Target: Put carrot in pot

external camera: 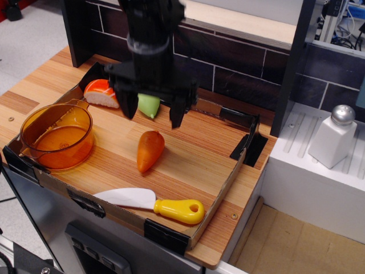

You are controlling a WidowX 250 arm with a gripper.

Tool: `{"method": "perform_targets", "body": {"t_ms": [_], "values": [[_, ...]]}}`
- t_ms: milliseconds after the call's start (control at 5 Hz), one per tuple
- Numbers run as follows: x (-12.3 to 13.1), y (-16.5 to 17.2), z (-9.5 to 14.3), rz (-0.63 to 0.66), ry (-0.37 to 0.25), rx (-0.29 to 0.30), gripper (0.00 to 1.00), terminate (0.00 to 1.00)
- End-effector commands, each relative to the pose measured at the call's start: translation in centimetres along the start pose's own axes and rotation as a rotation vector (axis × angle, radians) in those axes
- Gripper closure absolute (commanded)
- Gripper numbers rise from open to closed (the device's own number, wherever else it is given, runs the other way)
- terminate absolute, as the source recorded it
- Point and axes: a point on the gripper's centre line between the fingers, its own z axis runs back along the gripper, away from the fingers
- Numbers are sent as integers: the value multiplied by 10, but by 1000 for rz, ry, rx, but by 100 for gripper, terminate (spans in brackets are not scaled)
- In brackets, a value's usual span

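Wooden countertop (34, 85) backed by a dark brick-pattern wall (239, 74), carrying a shallow cardboard tray (225, 185) with black-taped corners. Small smooth orange plastic toy carrot (150, 150) lies on its side near the tray's centre, pointed end toward the front edge. Round translucent orange plastic pot (56, 136) sits in the tray's left corner, well apart from the carrot. Black robot gripper (153, 112) hangs above the carrot with its two fingers spread wide, holding nothing. Partly hidden behind the gripper: an orange-and-white sushi piece (98, 93) and a pale green pear-shaped toy (149, 105). White-bladed toy knife with a yellow handle (154, 204) lies along the front edge. White salt shaker with a silver cap (333, 137) stands on the white unit at right
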Motion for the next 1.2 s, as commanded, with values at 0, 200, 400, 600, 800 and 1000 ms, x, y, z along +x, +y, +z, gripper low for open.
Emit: {"method": "perform_targets", "body": {"t_ms": [0,200,400,600,800,1000], "values": [[-6,5,-45,-10,46,69,0,0],[-12,6,-51,-11,61,55,0,0],[-13,6,-50,-15,61,19,100,0],[-9,10,-36,7,58,-16,100,0],[-1,16,-6,50,12,-46,100,0],[13,35,25,97,-29,-61,100,0]]}}
